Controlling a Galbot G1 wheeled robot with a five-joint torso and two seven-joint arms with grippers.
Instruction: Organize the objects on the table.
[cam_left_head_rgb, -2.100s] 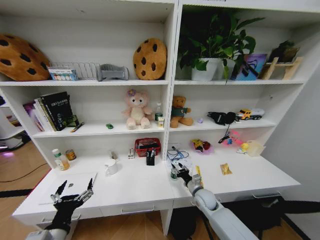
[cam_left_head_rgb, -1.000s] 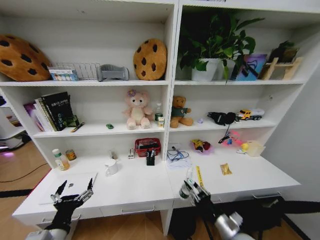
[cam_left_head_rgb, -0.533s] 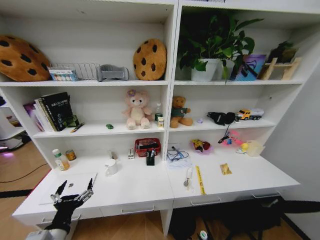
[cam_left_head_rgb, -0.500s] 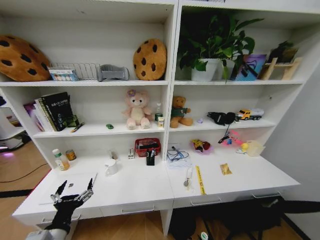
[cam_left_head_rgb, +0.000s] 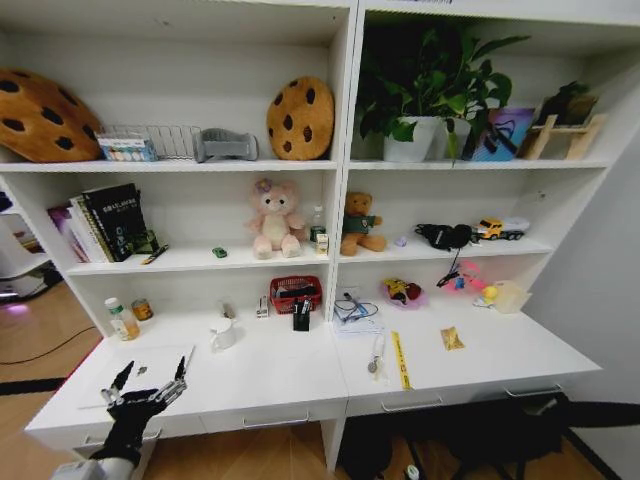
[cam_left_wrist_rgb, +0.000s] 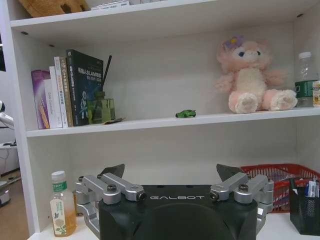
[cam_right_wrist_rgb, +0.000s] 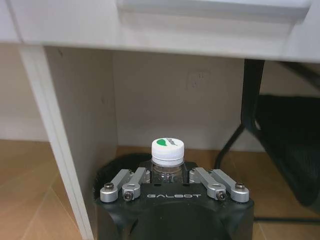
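Right arm gone from above table (cam_left_head_rgb: 300, 385) since two seconds back; my right gripper (cam_right_wrist_rgb: 167, 172) now below desk edge, clamped on small bottle (cam_right_wrist_rgb: 167, 155), white cap up. My left gripper (cam_left_head_rgb: 148, 385) spread wide, hovering over silver laptop (cam_left_head_rgb: 140, 368) at table's left end. Yellow ruler (cam_left_head_rgb: 400, 360) lies right of centre.

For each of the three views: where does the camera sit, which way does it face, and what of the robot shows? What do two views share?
Head view: high, facing the shelves and table; left gripper over the laptop.
Left wrist view: low over the table, facing the shelves; left gripper open.
Right wrist view: below the table, facing under it; right gripper shut on a bottle.
Shared: head and left wrist views both show the pink plush.
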